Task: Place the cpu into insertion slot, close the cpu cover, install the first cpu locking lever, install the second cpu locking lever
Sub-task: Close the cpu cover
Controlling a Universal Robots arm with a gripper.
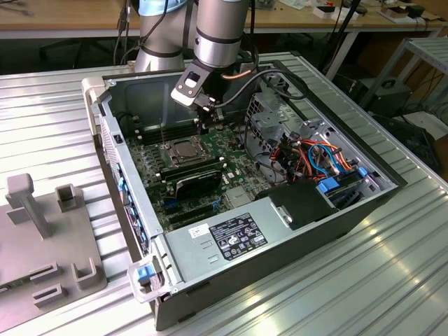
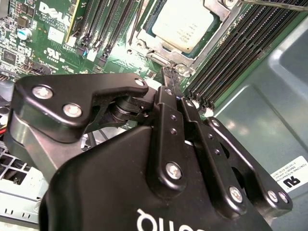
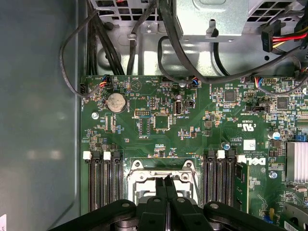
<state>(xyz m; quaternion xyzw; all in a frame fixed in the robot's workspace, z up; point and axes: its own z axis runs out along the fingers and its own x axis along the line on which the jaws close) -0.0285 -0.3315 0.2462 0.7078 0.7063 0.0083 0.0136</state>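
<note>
The square silvery-grey cpu (image 2: 185,21) already lay in the metal-rimmed insertion slot (image 3: 136,168) with the silvery windowed cpu cover (image 2: 219,31) apparently down, around 8 o'clock of the black tool (image 1: 204,128) in the exterior view, its fingers (image 3: 159,192) pressed together on nothing, while a thin wire lever (image 1: 162,134) stood upright, seemingly unlatched.

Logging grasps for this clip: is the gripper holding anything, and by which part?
Nothing that shows: the gripper is shut, finger against finger, at the edge of the socket; the chip lies in the socket, apart from it.
</note>
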